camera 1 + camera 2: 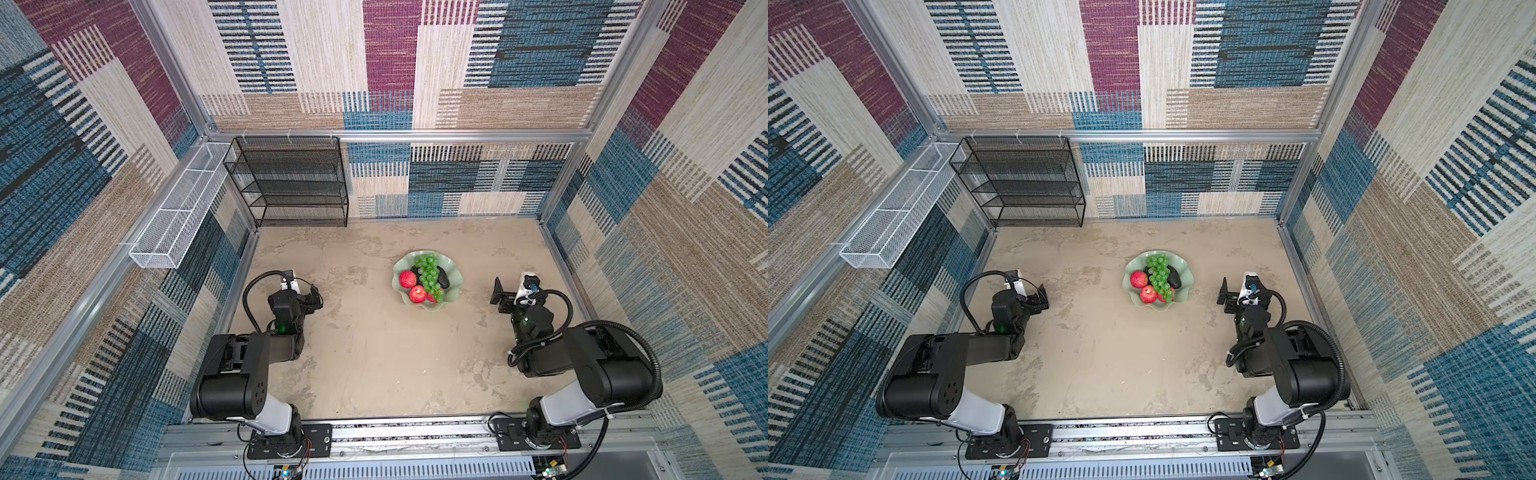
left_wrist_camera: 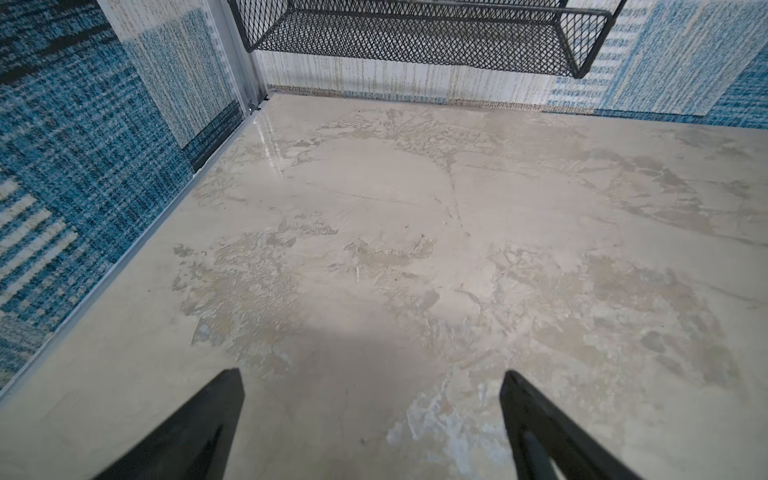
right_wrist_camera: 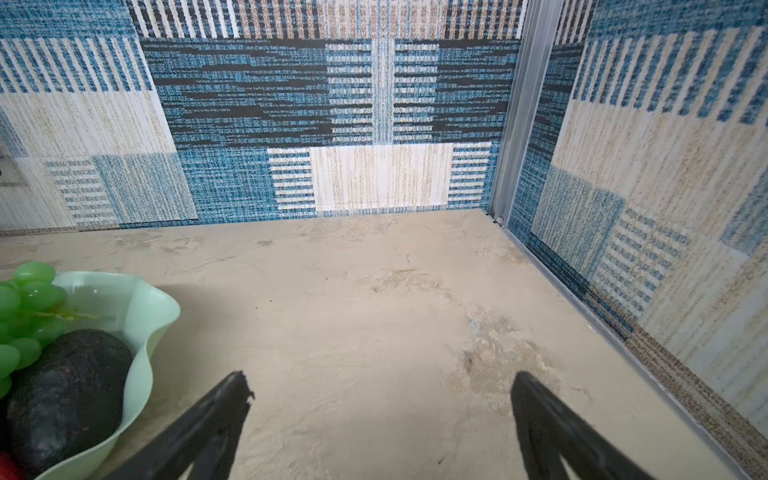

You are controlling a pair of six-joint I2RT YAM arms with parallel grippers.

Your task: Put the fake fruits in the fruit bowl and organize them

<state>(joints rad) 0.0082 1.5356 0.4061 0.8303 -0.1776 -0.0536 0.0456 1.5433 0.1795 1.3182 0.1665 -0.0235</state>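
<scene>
In both top views the pale green fruit bowl [image 1: 455, 286] [image 1: 1185, 286] stands on the table right of centre. It holds green grapes [image 1: 429, 272] [image 1: 1160, 270], red apples [image 1: 408, 279] [image 1: 417, 294] and a dark avocado [image 1: 444, 278] [image 1: 1174, 277]. A third apple peeks out from under the grapes. My left gripper [image 1: 313, 297] [image 2: 372, 374] hangs open and empty over bare table, far left of the bowl. My right gripper [image 1: 500, 297] [image 3: 380, 376] is open and empty just right of the bowl. Its wrist view shows the bowl rim [image 3: 162, 307], grapes [image 3: 29, 295] and avocado [image 3: 70, 382].
A black wire mesh rack [image 1: 291, 183] [image 2: 415, 37] stands at the back left against the wall. A white wire mesh basket [image 1: 178, 216] hangs on the left wall. Patterned walls close in the table on three sides.
</scene>
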